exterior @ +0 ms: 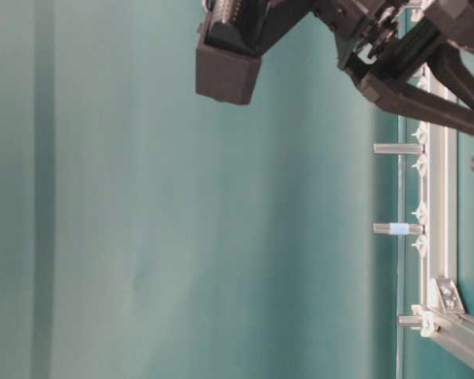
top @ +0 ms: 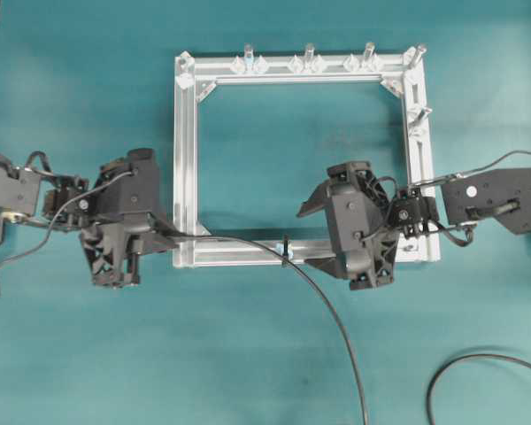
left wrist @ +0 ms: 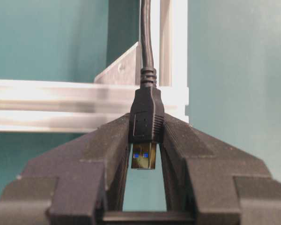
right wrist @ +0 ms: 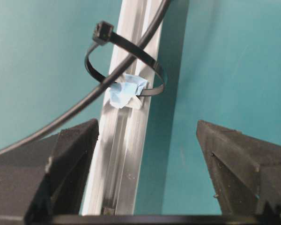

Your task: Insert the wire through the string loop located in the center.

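Two tools | left tool (left wrist: 145, 154) clamps wire (left wrist: 146, 117) (by plug) | right tool (right wrist: 147, 154) spread wide, empty

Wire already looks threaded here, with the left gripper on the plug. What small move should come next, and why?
Probably the left gripper should draw the plug a little farther from the frame. The wire already runs through the string loop, and the open right gripper holds nothing, so pulling slack through would secure it.

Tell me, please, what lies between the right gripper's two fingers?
In the right wrist view, the open right gripper straddles the silver aluminium bar; beyond it, the wire passes through the string loop.
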Controlling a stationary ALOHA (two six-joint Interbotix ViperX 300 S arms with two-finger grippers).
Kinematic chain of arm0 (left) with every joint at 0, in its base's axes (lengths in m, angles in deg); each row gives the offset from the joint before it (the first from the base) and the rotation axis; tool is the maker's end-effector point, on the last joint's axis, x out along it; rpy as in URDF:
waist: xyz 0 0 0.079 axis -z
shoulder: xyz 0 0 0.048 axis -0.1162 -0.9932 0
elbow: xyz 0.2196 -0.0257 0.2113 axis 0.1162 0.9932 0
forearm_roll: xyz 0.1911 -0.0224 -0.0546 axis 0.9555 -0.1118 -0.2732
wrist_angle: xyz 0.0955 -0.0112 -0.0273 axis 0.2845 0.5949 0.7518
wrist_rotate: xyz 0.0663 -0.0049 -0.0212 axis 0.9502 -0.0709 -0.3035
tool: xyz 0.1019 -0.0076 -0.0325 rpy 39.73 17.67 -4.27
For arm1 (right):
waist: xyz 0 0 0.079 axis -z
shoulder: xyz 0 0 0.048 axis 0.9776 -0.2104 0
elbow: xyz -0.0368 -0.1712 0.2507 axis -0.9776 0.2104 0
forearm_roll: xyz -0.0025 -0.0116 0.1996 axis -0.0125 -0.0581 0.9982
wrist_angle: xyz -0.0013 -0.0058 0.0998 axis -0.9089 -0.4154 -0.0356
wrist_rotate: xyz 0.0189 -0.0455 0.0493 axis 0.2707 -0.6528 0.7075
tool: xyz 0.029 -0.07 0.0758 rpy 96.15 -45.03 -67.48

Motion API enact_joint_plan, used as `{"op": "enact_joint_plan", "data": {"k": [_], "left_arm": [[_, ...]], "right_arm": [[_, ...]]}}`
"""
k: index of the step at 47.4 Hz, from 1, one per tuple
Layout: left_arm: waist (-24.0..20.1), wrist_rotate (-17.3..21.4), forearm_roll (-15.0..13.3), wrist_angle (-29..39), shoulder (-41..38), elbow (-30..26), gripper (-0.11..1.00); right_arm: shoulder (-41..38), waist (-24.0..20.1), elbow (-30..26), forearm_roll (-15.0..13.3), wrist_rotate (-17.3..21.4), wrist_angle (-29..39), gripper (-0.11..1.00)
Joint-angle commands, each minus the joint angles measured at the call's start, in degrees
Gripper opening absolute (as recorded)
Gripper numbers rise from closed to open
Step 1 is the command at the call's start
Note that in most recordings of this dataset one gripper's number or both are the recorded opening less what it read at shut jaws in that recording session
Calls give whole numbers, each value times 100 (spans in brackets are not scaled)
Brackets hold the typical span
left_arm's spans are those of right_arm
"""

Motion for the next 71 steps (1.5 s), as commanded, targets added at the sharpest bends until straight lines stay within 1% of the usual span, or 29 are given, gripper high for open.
{"op": "enact_joint_plan", "data": {"k": [1,10,22,38,47,52,61,71], "left_arm": [[18,-123,-9,53,193,26,19],[44,-264,-9,123,439,211,19],[62,-272,-9,299,694,360,19],[97,-272,-9,316,536,360,19],[281,-281,-9,316,237,360,19],[308,-299,-9,316,123,325,19],[308,-281,-9,334,185,325,19],[316,-290,-9,527,220,272,19]], "right_arm": [[185,-18,-35,9,9,-26,84],[193,-9,-35,9,9,-26,84],[193,-18,-35,9,9,-26,84],[185,-9,-35,9,9,-26,84],[185,-18,-35,9,9,-26,84],[193,-9,-35,9,9,-26,84],[193,-18,-35,9,9,-26,84],[193,-9,-35,9,9,-26,84]]}}
